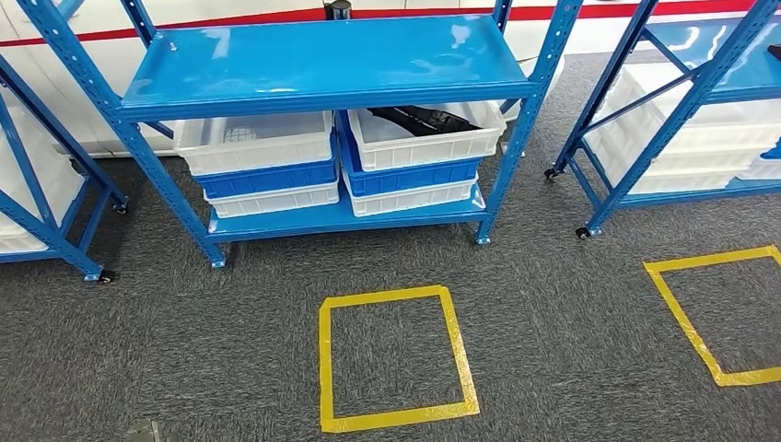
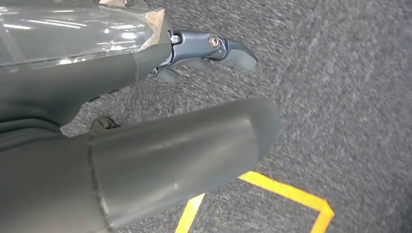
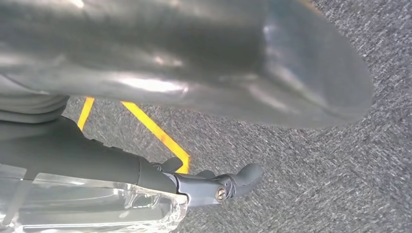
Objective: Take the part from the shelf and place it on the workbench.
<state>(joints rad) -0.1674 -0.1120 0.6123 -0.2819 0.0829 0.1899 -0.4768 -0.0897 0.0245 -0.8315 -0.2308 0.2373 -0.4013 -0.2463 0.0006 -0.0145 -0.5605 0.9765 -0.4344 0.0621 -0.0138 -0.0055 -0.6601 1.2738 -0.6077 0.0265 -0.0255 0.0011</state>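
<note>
Black part (image 1: 425,118) in upper white plastic bin (image 1: 431,138) on blue metal shelf (image 1: 322,69), left hand (image 2: 145,145) and right hand (image 3: 194,63) over grey carpet (fingers (image 2: 214,48) spread, holding nothing)

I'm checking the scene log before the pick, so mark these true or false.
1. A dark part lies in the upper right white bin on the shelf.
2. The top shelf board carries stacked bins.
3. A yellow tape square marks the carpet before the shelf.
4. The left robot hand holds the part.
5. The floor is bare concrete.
1. True: the dark part lies in the white bin.
2. False: the bins sit on the lower board; the top shelf board carries none.
3. True: the yellow tape square.
4. False: the left robot hand holds nothing.
5. False: grey carpet.
</note>
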